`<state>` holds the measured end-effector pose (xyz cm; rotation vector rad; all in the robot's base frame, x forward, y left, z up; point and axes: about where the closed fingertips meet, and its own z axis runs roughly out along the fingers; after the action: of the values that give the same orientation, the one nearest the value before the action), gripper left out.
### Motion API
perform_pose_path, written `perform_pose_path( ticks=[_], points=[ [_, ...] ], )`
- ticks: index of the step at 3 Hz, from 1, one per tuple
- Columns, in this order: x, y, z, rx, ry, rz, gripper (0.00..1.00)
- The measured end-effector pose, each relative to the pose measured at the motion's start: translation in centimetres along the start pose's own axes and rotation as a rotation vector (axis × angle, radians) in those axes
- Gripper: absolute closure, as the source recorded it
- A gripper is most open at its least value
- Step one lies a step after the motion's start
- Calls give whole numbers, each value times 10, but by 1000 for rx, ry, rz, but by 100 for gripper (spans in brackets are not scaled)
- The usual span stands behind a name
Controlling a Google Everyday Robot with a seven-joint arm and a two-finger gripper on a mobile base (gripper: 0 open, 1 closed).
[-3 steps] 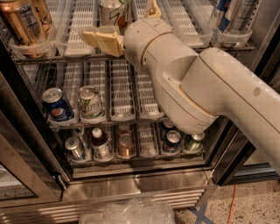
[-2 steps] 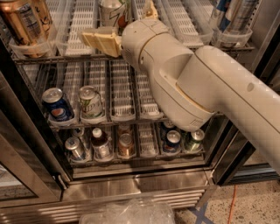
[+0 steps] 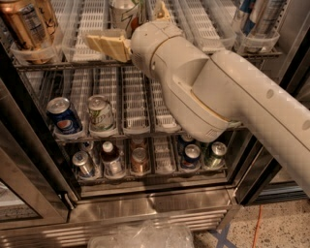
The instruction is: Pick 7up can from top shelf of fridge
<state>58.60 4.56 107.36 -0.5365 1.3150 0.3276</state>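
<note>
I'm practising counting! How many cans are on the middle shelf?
2: a Pepsi can far left, a pale can next to it. The arm may hide more. The pincer is up at the 7up can.

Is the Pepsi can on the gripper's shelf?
No, the Pepsi can stands one shelf below the gripper, which is at the top shelf.

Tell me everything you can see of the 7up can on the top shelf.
The 7up can stands upright near the front of a white slotted lane on the top shelf. Its metal body looks white-silver with green lettering; its top is cut off by the frame. The gripper is right at it, hiding its lower part; contact cannot be judged.
</note>
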Motion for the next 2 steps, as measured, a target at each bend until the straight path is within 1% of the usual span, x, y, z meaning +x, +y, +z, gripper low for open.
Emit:
perform_pose_path(
  ticks=[1,2],
  points=[
    [2,6,7,-17,-2,-2,0],
    [2,7,7,-17,-2,-2,19]
  ],
)
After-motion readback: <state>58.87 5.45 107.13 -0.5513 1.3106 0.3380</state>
